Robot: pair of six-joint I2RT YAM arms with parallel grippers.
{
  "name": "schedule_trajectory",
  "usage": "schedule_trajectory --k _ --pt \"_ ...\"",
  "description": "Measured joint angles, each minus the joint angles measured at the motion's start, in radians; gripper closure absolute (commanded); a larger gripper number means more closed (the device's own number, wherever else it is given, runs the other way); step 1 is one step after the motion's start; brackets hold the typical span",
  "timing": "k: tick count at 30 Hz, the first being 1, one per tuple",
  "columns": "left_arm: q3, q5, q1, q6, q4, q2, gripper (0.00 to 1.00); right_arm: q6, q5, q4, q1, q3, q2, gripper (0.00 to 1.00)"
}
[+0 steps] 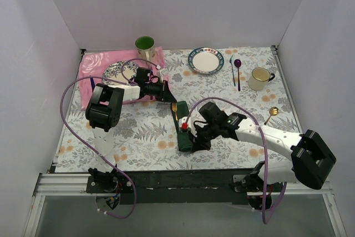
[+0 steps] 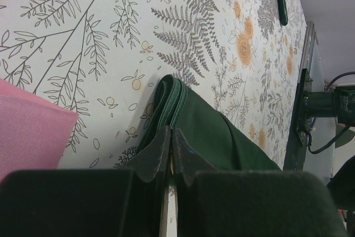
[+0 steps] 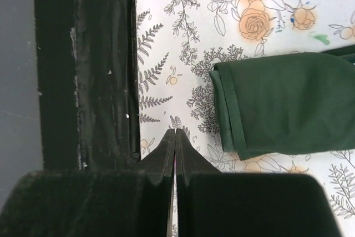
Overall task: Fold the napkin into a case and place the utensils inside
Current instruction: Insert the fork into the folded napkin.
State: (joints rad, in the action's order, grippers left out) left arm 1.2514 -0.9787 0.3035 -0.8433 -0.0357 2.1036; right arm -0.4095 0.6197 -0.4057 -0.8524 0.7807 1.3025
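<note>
The dark green napkin [image 1: 183,134] lies folded into a narrow strip in the middle of the table, also seen in the left wrist view [image 2: 216,131] and the right wrist view [image 3: 288,104]. A gold-headed fork [image 1: 174,109] sticks out of its far end. My left gripper [image 1: 169,97] [image 2: 172,131] is shut, its tips at that far end by the fork head. My right gripper [image 1: 193,144] [image 3: 175,132] is shut on nothing, just beside the napkin's near end. A gold spoon [image 1: 272,114] lies apart at the right; a dark green handle [image 2: 282,1] shows far off.
A pink cloth [image 1: 94,67] [image 2: 28,126] with a patterned plate [image 1: 119,72] sits back left, a green cup [image 1: 145,45] behind it. A rimmed plate [image 1: 206,60], purple spoon [image 1: 238,70] and cream mug [image 1: 259,78] stand back right. The black front rail [image 3: 89,70] runs close to my right fingers.
</note>
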Motion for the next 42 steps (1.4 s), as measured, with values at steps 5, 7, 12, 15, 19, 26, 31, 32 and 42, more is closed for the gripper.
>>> schedule_trajectory --k 5,7,12,15,19,26,31,32,42 --pt "-0.007 0.002 0.000 -0.008 -0.006 -0.001 1.00 -0.045 -0.107 0.098 -0.071 -0.072 0.000 0.99" --pt "-0.016 0.002 0.000 -0.013 -0.010 -0.002 1.00 -0.058 -0.149 0.140 -0.082 -0.099 0.000 0.99" --pt "-0.032 0.003 0.000 -0.036 -0.025 -0.002 1.00 -0.070 -0.211 0.223 -0.112 -0.150 0.001 0.99" --pt "-0.037 0.003 0.000 -0.052 -0.042 -0.002 1.00 -0.069 -0.229 0.266 -0.119 -0.169 0.002 0.99" --pt "-0.060 0.003 0.000 -0.077 -0.069 -0.005 1.00 -0.069 -0.241 0.298 -0.122 -0.175 0.008 0.99" --pt "-0.077 0.002 0.000 -0.103 -0.095 -0.006 1.00 -0.066 -0.259 0.330 -0.124 -0.175 0.022 0.99" --pt "-0.081 0.002 0.005 -0.115 -0.103 -0.008 1.00 -0.065 -0.270 0.342 -0.124 -0.187 0.026 0.99" --pt "-0.082 0.002 0.007 -0.116 -0.105 -0.008 1.00 -0.066 -0.272 0.343 -0.124 -0.188 0.028 0.99" --pt "-0.101 -0.002 0.026 -0.123 -0.107 -0.023 1.00 -0.066 -0.281 0.350 -0.124 -0.190 0.029 0.99"
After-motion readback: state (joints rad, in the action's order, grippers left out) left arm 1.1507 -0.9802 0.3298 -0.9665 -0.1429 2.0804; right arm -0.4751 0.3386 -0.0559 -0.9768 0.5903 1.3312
